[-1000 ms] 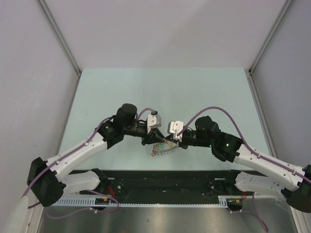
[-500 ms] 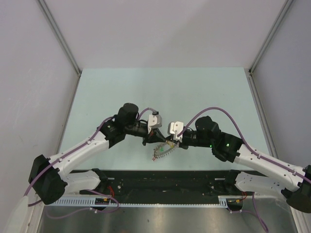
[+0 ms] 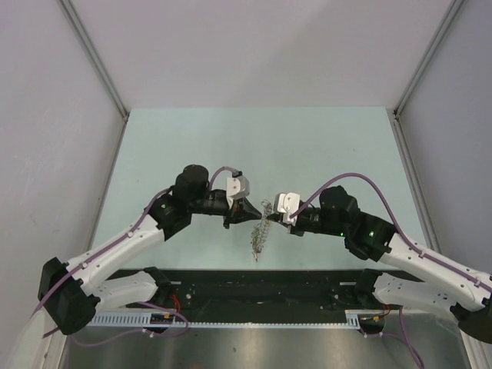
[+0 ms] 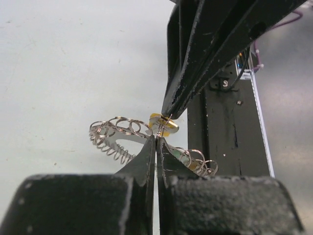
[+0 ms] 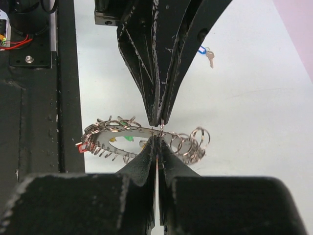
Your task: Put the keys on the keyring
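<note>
from above, the keyring (image 3: 261,228) hangs edge-on, what it carries too small to tell apart. the right gripper (image 5: 157,141), blurred up close, hides the keyring's middle. beyond the keyring, a blue-tagged key (image 5: 207,54) shows only tiny.

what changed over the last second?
The left gripper closed onto the keyring. The two arms drew slightly apart, and the ring swung from lying flat to edge-on between the tips. The right gripper stayed shut on it.
</note>
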`<action>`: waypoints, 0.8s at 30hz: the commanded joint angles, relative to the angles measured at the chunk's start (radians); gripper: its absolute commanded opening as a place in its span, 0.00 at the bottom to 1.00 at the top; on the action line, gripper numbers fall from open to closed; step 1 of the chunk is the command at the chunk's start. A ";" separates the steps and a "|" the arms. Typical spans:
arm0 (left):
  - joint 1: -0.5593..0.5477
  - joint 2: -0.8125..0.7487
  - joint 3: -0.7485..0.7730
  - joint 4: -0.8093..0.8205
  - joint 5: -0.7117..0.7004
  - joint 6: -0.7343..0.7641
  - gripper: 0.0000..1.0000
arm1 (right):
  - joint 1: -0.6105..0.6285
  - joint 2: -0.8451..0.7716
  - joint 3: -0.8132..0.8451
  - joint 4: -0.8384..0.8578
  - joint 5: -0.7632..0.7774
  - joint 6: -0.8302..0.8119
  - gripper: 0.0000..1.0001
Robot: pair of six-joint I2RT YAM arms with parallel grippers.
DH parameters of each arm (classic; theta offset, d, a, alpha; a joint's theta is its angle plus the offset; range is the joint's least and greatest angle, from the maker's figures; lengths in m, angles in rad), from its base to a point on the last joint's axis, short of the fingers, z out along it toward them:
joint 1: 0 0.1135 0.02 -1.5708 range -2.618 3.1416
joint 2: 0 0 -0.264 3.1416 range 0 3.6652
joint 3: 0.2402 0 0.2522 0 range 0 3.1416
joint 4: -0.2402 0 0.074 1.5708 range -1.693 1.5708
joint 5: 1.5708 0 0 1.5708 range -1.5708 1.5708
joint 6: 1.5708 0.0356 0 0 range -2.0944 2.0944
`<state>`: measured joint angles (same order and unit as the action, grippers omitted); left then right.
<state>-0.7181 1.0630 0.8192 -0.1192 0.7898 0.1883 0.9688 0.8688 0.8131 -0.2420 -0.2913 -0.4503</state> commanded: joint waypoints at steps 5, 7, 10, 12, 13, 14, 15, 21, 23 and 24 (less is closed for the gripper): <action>0.029 -0.067 -0.012 0.093 -0.115 -0.141 0.01 | -0.010 0.001 0.026 -0.034 0.018 0.021 0.00; 0.029 -0.080 -0.015 0.102 -0.122 -0.151 0.00 | -0.010 0.006 0.021 -0.016 0.024 0.035 0.00; 0.029 -0.098 -0.025 0.108 -0.149 -0.162 0.00 | -0.010 0.009 0.008 0.023 0.049 0.062 0.00; 0.029 -0.107 -0.032 0.116 -0.162 -0.179 0.00 | -0.009 0.013 -0.003 0.050 0.067 0.073 0.00; 0.028 -0.113 -0.043 0.145 -0.169 -0.182 0.00 | -0.010 0.015 -0.009 0.061 0.072 0.081 0.00; 0.029 -0.127 -0.049 0.167 -0.185 -0.182 0.01 | -0.010 0.016 -0.012 0.078 0.072 0.090 0.00; 0.029 -0.135 -0.055 0.179 -0.192 -0.219 0.00 | -0.010 0.016 -0.023 0.084 0.069 0.093 0.00; 0.028 -0.169 -0.127 0.314 -0.230 -0.297 0.01 | -0.009 0.025 -0.069 0.173 0.041 0.139 0.00; 0.029 -0.175 -0.140 0.332 -0.242 -0.308 0.01 | -0.008 0.029 -0.084 0.200 0.044 0.148 0.00; 0.029 -0.179 -0.143 0.340 -0.244 -0.316 0.00 | -0.008 0.030 -0.089 0.205 0.047 0.154 0.00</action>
<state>-0.7101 0.9245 0.6804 0.0696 0.6090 -0.0666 0.9638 0.8936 0.7498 -0.0765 -0.2481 -0.3420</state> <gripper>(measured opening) 0.008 0.008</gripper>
